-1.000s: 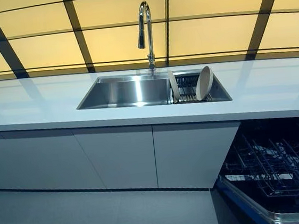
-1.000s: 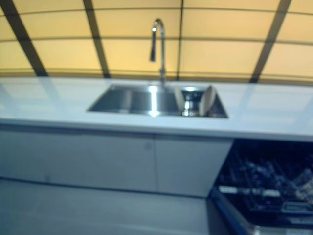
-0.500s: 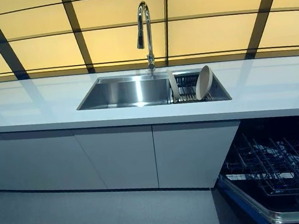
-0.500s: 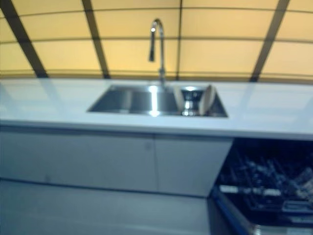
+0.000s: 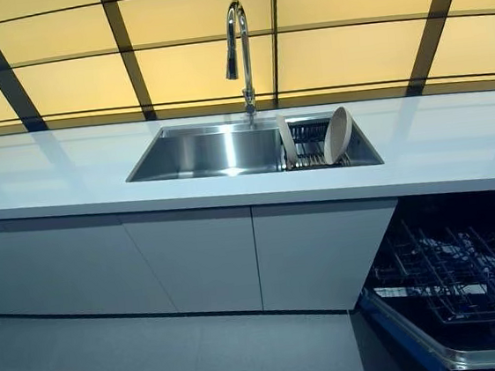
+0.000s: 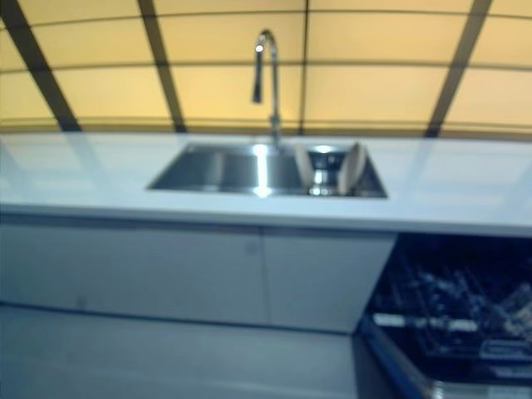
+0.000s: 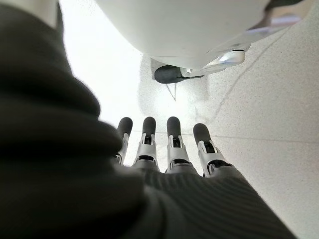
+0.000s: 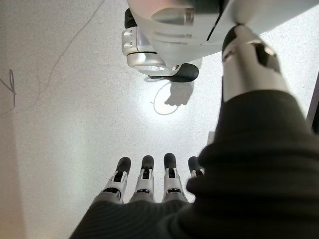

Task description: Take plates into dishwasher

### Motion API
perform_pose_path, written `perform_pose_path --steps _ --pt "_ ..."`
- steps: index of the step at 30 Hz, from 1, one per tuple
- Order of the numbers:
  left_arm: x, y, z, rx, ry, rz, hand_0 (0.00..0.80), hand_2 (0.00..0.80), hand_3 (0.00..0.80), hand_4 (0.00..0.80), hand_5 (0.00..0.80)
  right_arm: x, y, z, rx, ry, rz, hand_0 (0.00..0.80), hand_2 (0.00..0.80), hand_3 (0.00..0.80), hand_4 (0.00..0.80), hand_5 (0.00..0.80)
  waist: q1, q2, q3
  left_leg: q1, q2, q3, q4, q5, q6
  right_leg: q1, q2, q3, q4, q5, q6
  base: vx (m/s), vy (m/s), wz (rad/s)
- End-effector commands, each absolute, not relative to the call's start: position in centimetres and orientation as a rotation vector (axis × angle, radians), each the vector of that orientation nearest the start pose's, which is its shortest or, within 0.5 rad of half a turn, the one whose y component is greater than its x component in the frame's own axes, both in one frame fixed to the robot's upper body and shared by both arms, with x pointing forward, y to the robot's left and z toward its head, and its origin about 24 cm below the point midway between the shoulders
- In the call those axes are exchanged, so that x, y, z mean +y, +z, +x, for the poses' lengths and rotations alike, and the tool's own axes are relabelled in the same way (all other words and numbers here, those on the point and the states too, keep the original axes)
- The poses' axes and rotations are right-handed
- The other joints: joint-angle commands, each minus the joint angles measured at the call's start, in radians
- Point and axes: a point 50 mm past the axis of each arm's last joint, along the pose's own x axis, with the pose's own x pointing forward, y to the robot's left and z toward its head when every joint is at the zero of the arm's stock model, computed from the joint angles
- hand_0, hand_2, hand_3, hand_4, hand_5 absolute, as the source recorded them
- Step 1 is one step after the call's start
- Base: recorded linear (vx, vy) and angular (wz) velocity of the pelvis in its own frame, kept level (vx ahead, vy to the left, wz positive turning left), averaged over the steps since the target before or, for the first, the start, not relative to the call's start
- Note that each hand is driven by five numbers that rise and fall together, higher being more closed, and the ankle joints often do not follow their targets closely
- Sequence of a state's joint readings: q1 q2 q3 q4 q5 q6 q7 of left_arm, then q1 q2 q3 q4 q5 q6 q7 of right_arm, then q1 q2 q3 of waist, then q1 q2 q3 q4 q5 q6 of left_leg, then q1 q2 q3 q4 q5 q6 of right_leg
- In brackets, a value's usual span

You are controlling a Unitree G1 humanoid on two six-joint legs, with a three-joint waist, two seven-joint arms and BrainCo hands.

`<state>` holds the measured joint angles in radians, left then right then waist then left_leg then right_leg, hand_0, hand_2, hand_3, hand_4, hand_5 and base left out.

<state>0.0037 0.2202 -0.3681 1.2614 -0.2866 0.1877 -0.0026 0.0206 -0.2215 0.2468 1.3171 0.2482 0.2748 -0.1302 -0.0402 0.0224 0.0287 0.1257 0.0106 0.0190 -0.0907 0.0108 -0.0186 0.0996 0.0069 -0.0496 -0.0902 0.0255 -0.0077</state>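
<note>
Two pale plates stand on edge in a wire rack at the right end of the steel sink (image 5: 200, 153): a thin one (image 5: 287, 140) and a rounder one (image 5: 338, 135) leaning right. The dishwasher's dark wire rack (image 5: 456, 274) is pulled out at the lower right, under the counter. Neither hand shows in the eye views. My left hand (image 7: 158, 144) hangs over the floor with straight fingers and holds nothing. My right hand (image 8: 144, 183) also points down at the floor, fingers straight and empty.
A tall chrome tap (image 5: 240, 53) rises behind the sink. The white counter (image 5: 69, 173) runs left and right, with closed grey cabinet doors (image 5: 194, 262) below. The dishwasher's open door (image 5: 424, 353) juts out over the grey floor at the lower right.
</note>
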Motion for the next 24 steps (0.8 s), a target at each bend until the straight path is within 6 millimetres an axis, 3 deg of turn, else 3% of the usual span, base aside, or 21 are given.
perform_pose_path --steps 1,6,20,24 --pt "19.4 -17.2 8.3 1.431 -0.013 0.182 0.000 0.000 0.000 0.000 0.000 -22.2 -17.1 5.3 1.577 -0.214 -0.232 0.000 0.000 0.000 0.000 0.000 -0.011 -0.005 0.041 0.020 -0.110 -0.006 0.003 -0.081 0.113 0.033 0.056 0.028 0.005 -0.042 0.005 0.028 -0.028 -0.04" --pt "19.6 -17.0 8.9 1.385 0.048 0.151 0.000 0.000 0.000 0.000 0.000 -22.7 -17.0 5.1 1.597 -0.192 -0.290 0.000 0.000 0.000 0.000 0.000 -0.017 -0.002 0.048 0.034 -0.104 0.000 0.003 -0.082 0.111 0.038 0.063 0.044 0.007 -0.045 -0.001 0.051 -0.030 -0.04" --pt "19.2 -17.4 7.4 1.461 0.001 0.189 0.000 0.000 0.000 0.000 0.000 -22.3 -17.1 5.1 1.594 -0.102 -0.319 0.000 0.000 0.000 0.000 0.000 -0.028 -0.005 0.041 0.009 -0.100 -0.004 0.003 -0.079 0.099 0.025 0.065 0.036 0.004 -0.050 -0.002 0.027 -0.031 0.00" --pt "19.2 -17.3 7.5 1.474 0.205 -0.007 0.000 0.000 0.000 0.000 0.000 -22.2 -17.2 5.1 1.585 -0.089 -0.330 0.000 0.000 0.000 0.000 0.000 -0.022 -0.012 0.053 0.011 -0.095 -0.004 0.018 -0.071 0.097 0.014 0.069 0.043 0.034 -0.069 -0.018 0.047 -0.068 0.00"
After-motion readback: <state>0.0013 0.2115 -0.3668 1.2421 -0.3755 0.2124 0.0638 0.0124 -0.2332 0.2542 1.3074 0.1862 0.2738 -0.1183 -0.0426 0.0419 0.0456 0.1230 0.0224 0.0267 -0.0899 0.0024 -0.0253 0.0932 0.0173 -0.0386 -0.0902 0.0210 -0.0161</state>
